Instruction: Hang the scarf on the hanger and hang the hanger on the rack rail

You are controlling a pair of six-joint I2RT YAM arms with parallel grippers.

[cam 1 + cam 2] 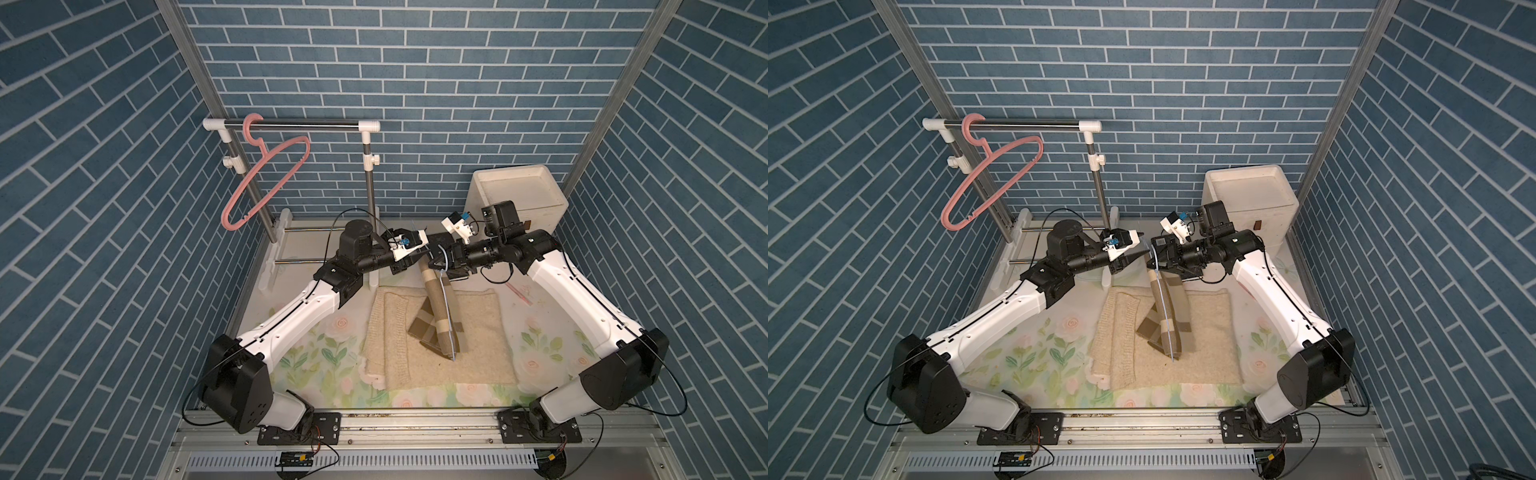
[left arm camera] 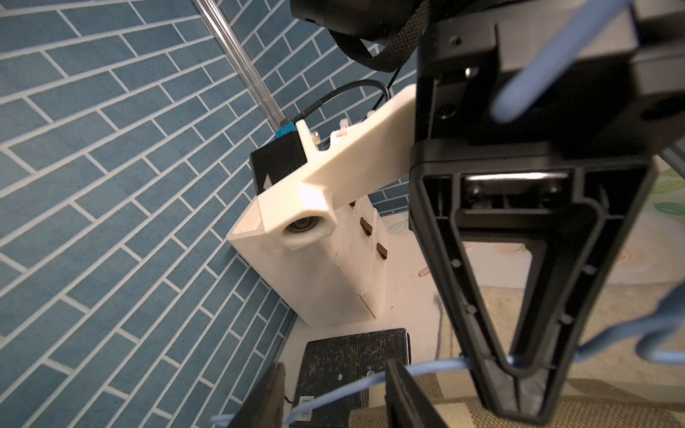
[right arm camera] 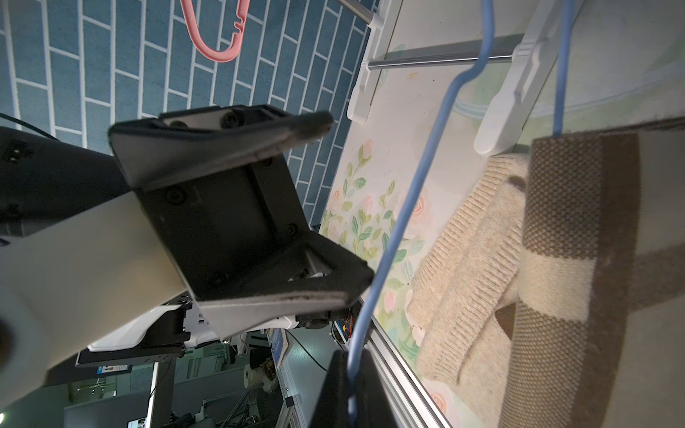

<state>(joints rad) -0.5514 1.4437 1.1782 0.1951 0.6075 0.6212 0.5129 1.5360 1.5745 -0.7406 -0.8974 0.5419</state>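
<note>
The scarf (image 1: 436, 307), brown and beige in checks, is draped over the bar of the blue hanger (image 3: 415, 178). It hangs in the air at the middle of the scene. Its lower end comes down on a cream knitted sweater (image 1: 486, 332), which lies flat on the flowered tabletop (image 1: 316, 357). In the right wrist view the scarf (image 3: 578, 207) shows as a thick fold, with the thin blue wire going into its top.

The right gripper (image 2: 515, 374) is clenched on the wire of the blue hanger and holds it up above the far edge of the sweater. The left gripper (image 3: 350, 202) faces it from the other side, very near. Its jaws stand apart and grasp nothing. The blue wire runs close by its fingertips, but I cannot tell if it touches them.

Farther out, a pink hanger (image 1: 230, 226) hangs from the metal rail (image 1: 299, 123) of a small rack at the far left. A white box (image 1: 519, 187) stands at the far right corner.
</note>
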